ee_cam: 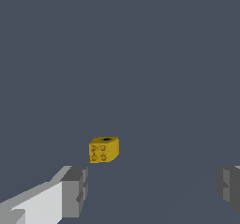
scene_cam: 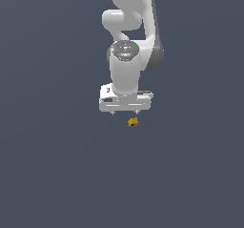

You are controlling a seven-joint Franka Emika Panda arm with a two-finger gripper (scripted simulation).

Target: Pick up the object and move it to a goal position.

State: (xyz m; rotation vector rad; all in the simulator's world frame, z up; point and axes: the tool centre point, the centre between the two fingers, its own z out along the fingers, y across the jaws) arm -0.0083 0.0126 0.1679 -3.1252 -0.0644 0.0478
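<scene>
Plainly the pincer (scene_cam: 125, 112) dwarfs everything else on the flat grey counter (scene_cam: 52, 174): it hangs from the white arm (scene_cam: 131, 26) pointing straight down, with its two short fingers (ee_cam: 75, 190) spread wide and nothing between them, as the wrist view shows by the broad gap from one grey pad to the other. By comparison the object (ee_cam: 104, 149) is a tiny yellow-orange block, roughly cube-shaped, with dark round marks on one face and a dark spot on top. It looks rigid and very light, so I judge it will not deform under the pads, but so small a piece could easily skid or tip out if the fingers close off-centre. Its flat opposite side faces seem the best place to take hold, low enough that the pads bear squarely on them. It rests on the counter just beyond the fingertips and clear of them, not yet inside the gap; in the wrist view it sits ahead of the pincer and nearer one finger than the other, and in the exterior view it appears (scene_cam: 133, 122) just past the fingertips, slightly toward one of them. No goal marker is visible in either view.
</scene>
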